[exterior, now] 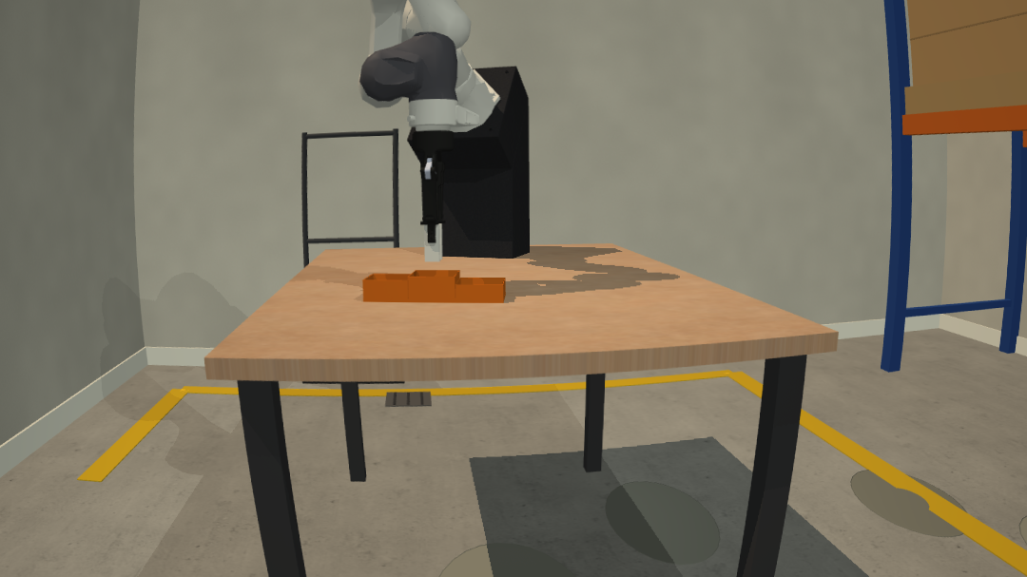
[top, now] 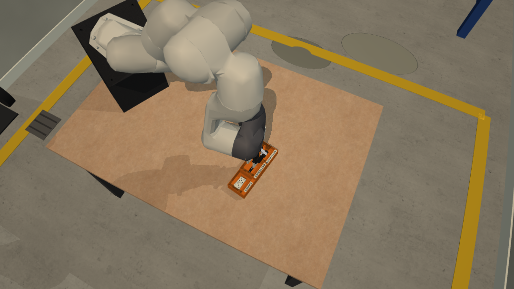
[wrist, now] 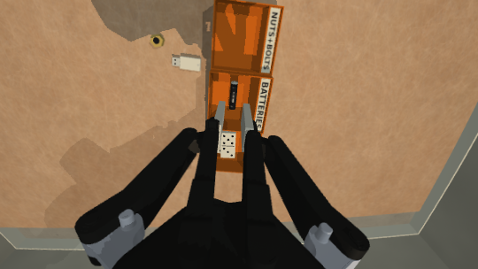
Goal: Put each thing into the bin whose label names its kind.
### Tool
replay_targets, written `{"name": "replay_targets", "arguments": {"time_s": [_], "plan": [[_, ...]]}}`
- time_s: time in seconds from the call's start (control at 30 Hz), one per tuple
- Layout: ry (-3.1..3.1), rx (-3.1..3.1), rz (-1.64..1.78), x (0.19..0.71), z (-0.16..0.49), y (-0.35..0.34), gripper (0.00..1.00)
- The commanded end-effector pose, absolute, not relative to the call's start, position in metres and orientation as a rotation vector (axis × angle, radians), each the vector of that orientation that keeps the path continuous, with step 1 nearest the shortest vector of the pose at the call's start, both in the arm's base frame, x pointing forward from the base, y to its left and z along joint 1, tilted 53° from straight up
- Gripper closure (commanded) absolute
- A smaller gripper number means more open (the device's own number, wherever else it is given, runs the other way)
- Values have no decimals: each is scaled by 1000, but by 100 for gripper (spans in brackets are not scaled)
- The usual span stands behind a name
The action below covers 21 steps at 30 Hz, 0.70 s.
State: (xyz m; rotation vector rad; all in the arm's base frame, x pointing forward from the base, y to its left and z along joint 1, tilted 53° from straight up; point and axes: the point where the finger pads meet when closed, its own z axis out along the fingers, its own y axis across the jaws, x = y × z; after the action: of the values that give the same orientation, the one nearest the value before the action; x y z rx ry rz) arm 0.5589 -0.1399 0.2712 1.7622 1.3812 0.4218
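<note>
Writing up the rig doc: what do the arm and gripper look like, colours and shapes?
The arm has bulky, rounded off-white link shells, with a dark grey wrist section and a white collar under it. It stands on a black base block. The gripper is glossy black with long linkage bars, grey pivot pins near its base and flat grey finger pads. No cables or markings show.
</note>
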Motion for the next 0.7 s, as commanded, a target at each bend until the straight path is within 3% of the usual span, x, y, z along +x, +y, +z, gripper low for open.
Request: {"name": "replay_targets", "arguments": {"time_s": [0.0, 0.67], "plan": [[1386, 1761, 422, 559, 271, -139, 85], [1386, 1761, 422, 559, 270, -137, 85]]}}
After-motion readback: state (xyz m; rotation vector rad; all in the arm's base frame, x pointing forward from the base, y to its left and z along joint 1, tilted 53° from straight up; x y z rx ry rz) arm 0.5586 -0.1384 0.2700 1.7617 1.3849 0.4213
